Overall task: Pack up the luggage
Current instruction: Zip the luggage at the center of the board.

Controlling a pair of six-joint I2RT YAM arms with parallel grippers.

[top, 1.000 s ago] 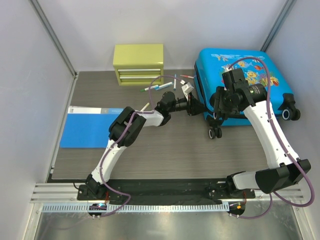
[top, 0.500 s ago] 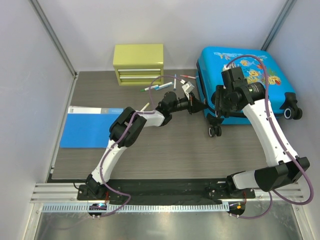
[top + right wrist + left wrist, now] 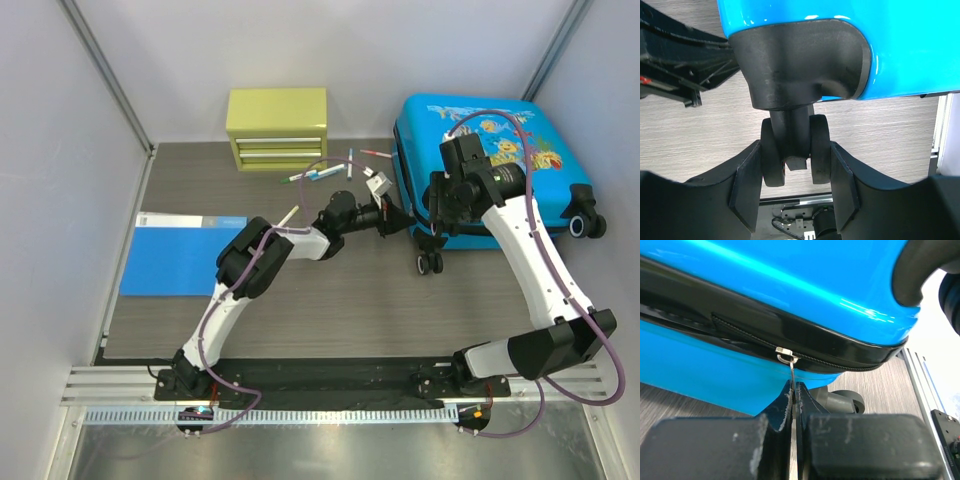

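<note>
Left fingers (image 3: 787, 402) were open a moment ago and now pinch shut on the little metal zip tab (image 3: 790, 371) of the blue suitcase (image 3: 470, 115), so I think the zip can be pulled next. Right fingers (image 3: 746, 180) squeeze a pair of black wheels (image 3: 771, 160). The suitcase lies on the worktop (image 3: 330, 300), with the yellow box (image 3: 277, 128) to its left. Its inside is hidden, and I cannot tell how far the zip goes.

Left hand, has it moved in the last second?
Yes. The left hand slid slightly away from the yellow-green drawer box, closer to the luggage.
</note>
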